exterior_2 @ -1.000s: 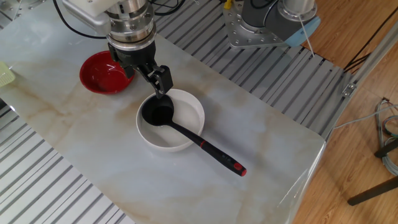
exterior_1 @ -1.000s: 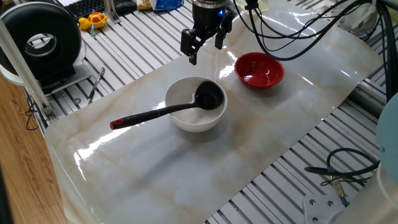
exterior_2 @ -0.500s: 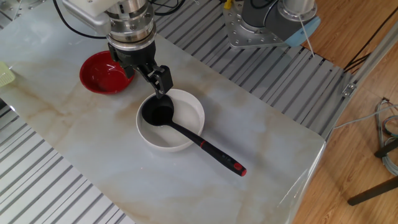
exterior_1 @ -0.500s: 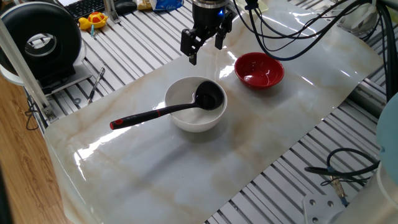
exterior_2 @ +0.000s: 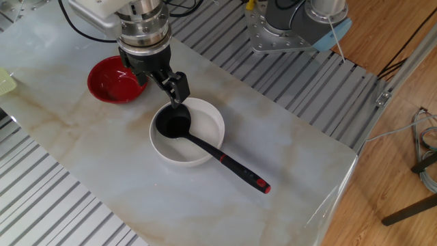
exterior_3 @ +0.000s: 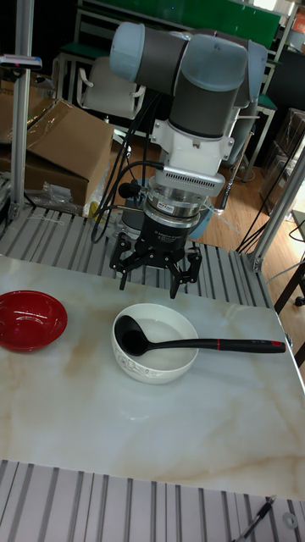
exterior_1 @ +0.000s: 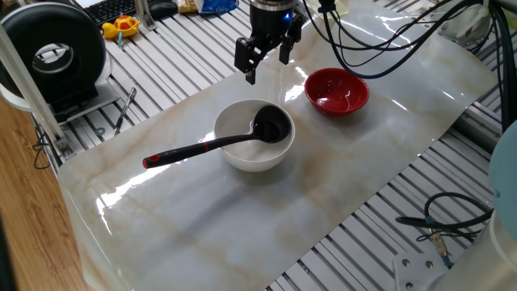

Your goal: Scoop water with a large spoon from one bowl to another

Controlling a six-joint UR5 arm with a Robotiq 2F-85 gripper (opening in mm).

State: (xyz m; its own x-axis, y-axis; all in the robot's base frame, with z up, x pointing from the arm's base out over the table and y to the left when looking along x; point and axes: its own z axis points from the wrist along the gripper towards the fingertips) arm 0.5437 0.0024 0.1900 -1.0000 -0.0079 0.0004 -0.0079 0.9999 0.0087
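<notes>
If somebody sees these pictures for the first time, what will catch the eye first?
The black spoon lies with its scoop in the white bowl at mid-table, its red-tipped handle sticking out over the rim. Near that bowl the open gripper hangs above the table, and a glossy red bowl sits nearby.

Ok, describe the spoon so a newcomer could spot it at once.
On the marbled sheet, find the white bowl near its middle. The large spoon rests with its black scoop in that bowl, thin handle out over the rim. Nothing else there is long and black with a red tip.
</notes>
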